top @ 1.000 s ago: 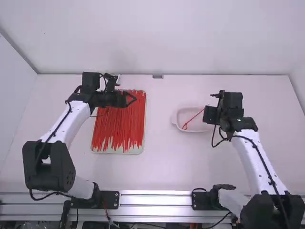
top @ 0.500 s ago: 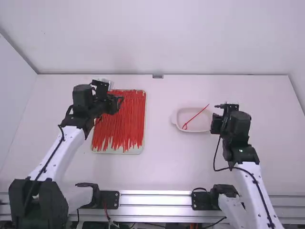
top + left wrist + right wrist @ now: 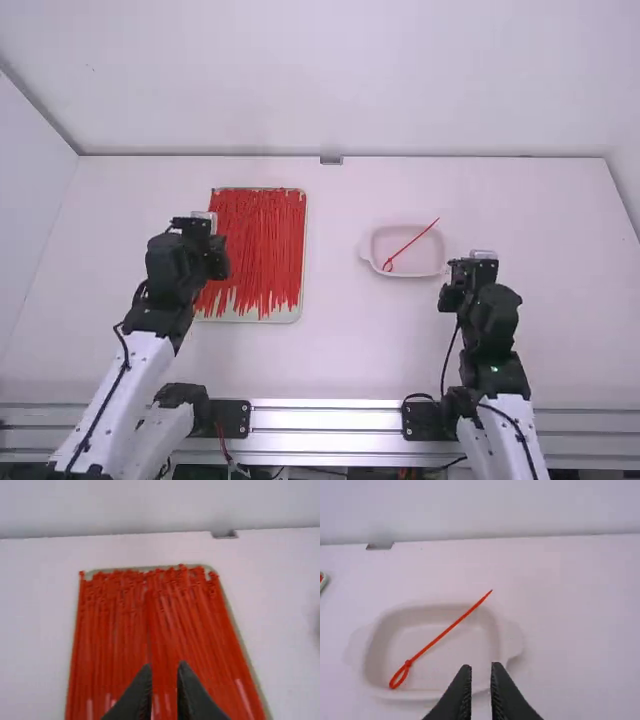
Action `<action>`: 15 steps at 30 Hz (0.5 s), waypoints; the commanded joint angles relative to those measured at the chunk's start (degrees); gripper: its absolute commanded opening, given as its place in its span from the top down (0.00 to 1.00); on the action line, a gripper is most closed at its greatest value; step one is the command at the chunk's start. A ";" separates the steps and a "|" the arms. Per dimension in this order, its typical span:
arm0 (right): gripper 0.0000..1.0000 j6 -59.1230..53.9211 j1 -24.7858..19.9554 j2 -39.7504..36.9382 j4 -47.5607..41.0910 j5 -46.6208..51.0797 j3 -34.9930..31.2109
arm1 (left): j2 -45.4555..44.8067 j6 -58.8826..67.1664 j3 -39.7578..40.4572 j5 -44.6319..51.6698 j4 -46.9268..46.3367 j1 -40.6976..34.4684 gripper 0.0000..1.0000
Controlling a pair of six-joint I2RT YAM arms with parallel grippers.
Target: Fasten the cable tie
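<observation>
Fastened red cable tie (image 3: pixel 408 246), looped at one end, lying slantwise in white dish (image 3: pixel 372 240) at 3 o'clock on tabletop (image 3: pixel 330 330), likely set there as finished, apart from tray (image 3: pixel 298 316) of loose ties (image 3: pixel 255 250) at 9 o'clock; left hand (image 3: pixel 162 690) at 8 and right hand (image 3: pixel 479 690) at 4 o'clock, both nearly closed, empty.

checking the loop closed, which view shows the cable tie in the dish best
Right wrist view: the looped cable tie lies close up in the white dish. High view shows it small, loop barely resolved.
</observation>
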 commanded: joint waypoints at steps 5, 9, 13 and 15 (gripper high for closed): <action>1.00 0.08 0.16 -7.25 0.16 0.12 -7.23 | -8.83 0.19 -8.22 -5.45 0.12 -0.01 1.00; 1.00 0.08 0.16 -10.95 0.16 0.12 -10.92 | -13.34 0.19 -12.73 -5.45 0.12 -0.01 1.00; 1.00 0.08 0.16 -14.60 0.16 0.12 -14.17 | -17.89 0.19 -17.28 -5.45 0.12 -0.01 1.00; 1.00 0.08 0.16 -16.66 0.16 0.12 -14.17 | -20.48 0.19 -19.87 -5.45 0.12 -0.01 1.00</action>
